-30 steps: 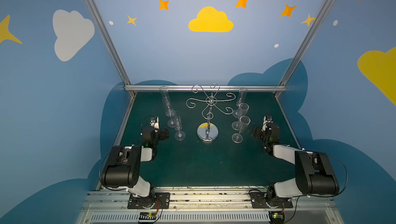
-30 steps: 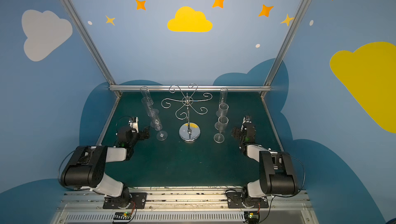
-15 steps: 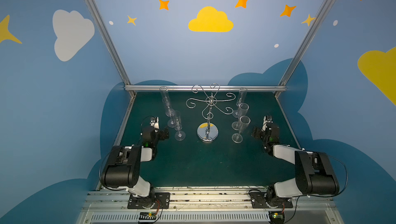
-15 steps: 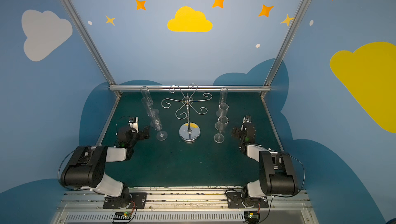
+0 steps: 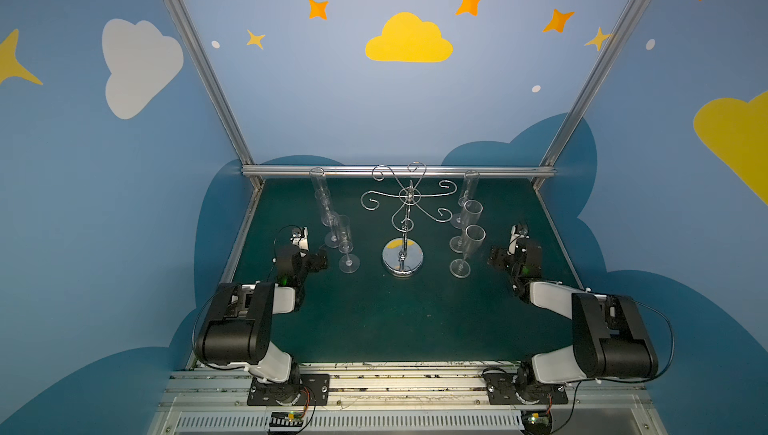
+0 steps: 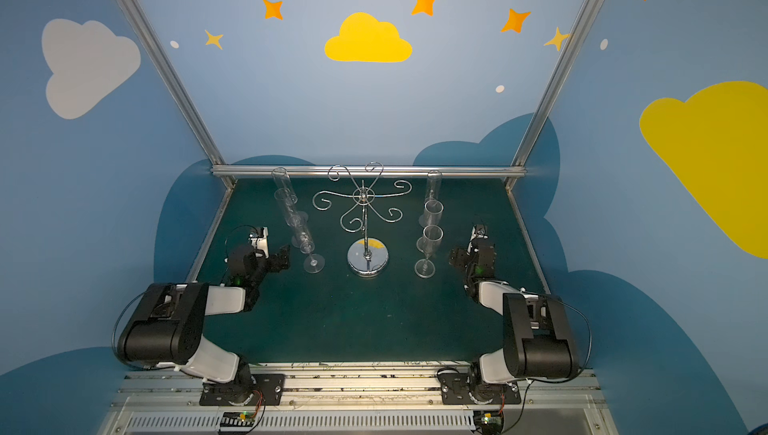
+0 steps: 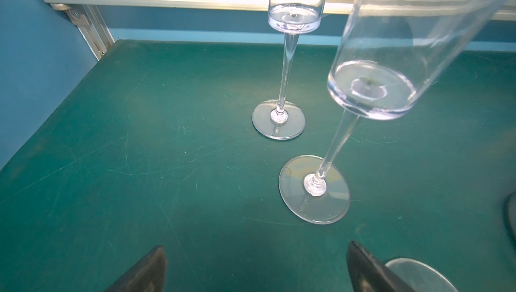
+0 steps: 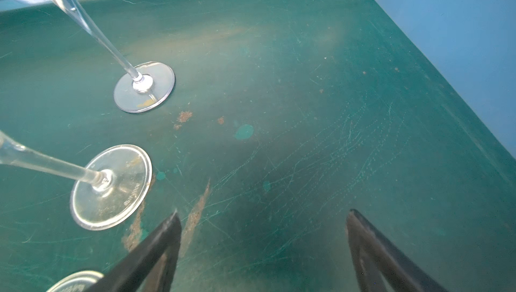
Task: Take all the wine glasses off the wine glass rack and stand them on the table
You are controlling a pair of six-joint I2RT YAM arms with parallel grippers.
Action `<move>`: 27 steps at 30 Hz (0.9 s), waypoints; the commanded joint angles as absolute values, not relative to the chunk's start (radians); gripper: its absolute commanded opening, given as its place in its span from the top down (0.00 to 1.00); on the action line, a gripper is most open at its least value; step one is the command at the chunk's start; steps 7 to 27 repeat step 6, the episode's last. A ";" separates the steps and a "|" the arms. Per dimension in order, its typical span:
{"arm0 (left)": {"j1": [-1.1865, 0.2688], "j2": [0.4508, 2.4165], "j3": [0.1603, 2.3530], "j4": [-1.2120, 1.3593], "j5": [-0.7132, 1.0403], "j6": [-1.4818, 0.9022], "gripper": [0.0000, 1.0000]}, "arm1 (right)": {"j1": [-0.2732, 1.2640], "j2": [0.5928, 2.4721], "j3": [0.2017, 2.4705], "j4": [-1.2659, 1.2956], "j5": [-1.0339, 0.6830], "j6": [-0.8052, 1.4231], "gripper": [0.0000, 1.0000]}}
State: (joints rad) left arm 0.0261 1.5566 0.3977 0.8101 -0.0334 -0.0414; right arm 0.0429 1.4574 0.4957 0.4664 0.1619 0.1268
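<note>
Left end effector [image 7: 255,248]: jaws stood wide and held nothing. Only bare table [image 5: 395,320] lay under the gap. A glass foot showed just behind one finger at the lower right of the left wrist view, and contact could not be told.
Right end effector [image 8: 264,212]: jaws stood wide and empty over scuffed table. Two glass feet lay off at the left of the right wrist view, apart from the fingers.
Change: none seen. Both arms, every glass and the rack sat where they had been a second before.
Wine glasses: six stood upright on the table in both top views. Three were in a row left of centre, the nearest [image 5: 345,241] close to the left end effector. Three were right of centre, the nearest [image 5: 467,250] near the right end effector.
Wine glass rack [image 5: 409,204]: it stood in the middle of the frame between the two rows, with all curled arms bare.
Meaning for task: with nothing left hanging, the unloading looked finished and the arms seemed parked.
</note>
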 commanded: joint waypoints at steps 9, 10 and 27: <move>0.027 1.539 0.397 0.824 -0.037 -0.034 0.00 | 0.047 1.442 0.513 0.459 0.173 0.131 0.09; 0.027 1.539 0.397 0.824 -0.037 -0.034 0.00 | 0.047 1.442 0.513 0.459 0.173 0.131 0.09; 0.027 1.539 0.397 0.824 -0.037 -0.034 0.00 | 0.047 1.442 0.513 0.459 0.173 0.131 0.09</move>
